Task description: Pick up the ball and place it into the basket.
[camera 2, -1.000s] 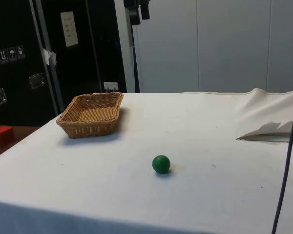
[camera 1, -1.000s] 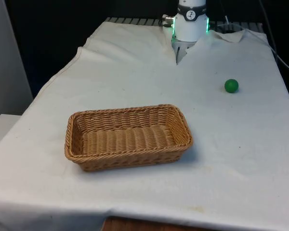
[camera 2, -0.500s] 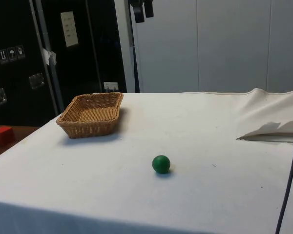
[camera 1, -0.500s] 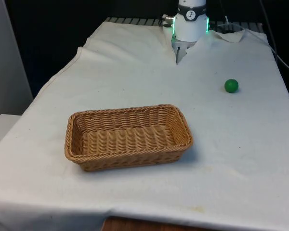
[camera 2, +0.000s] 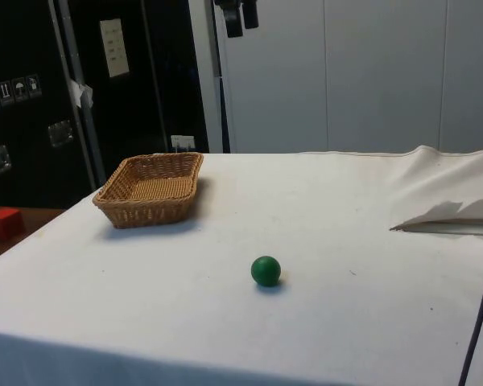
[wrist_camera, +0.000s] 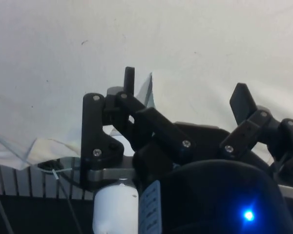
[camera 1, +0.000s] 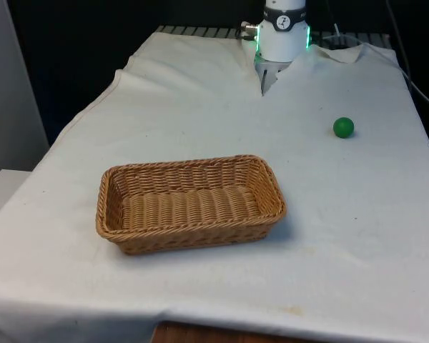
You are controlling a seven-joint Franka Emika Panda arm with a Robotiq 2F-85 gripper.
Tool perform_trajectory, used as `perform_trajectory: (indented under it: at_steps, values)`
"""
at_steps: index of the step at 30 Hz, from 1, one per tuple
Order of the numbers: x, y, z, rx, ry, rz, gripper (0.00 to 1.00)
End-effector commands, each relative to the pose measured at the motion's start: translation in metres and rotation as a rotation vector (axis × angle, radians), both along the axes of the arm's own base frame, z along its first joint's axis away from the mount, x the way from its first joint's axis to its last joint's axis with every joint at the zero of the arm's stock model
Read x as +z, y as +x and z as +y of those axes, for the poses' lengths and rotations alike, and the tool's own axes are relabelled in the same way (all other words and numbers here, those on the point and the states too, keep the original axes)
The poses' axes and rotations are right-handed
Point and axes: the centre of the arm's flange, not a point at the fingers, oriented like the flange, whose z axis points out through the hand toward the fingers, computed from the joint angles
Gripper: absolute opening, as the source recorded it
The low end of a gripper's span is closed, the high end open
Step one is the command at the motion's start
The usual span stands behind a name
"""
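A small green ball (camera 1: 343, 127) rests on the white cloth at the front view's right, well apart from the basket; in the side view the ball (camera 2: 266, 271) lies near the table's close edge. The woven wicker basket (camera 1: 193, 239) stands empty in the middle of the table, and its wall (camera 2: 149, 213) sits further back in the side view. My gripper (camera 2: 238, 13) hangs high above the table, far from both objects. In the wrist view the gripper (wrist_camera: 185, 90) is open, its black fingers (wrist_camera: 129, 78) spread with only white cloth beyond them.
A raised fold of the cloth (camera 2: 451, 213) lies near the robot's base (camera 1: 282, 36). A dark cable (camera 2: 479, 322) hangs at the side view's edge. A red block (camera 2: 4, 223) sits on a lower surface beyond the table.
In the side view the gripper has drifted slightly sideways at the top, towards the ball's side. Ball and basket have not moved.
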Motion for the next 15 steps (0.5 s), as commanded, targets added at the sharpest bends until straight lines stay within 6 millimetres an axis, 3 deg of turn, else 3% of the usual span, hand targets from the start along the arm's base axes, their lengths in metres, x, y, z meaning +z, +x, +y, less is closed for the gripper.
perform_trajectory:
  at_steps: [1,15]
  values:
    - [0.000,-0.002,0.005,-0.006,-0.002,-0.003,1.00]
    - [-0.009,-0.009,0.027,-0.029,0.024,0.004,1.00]
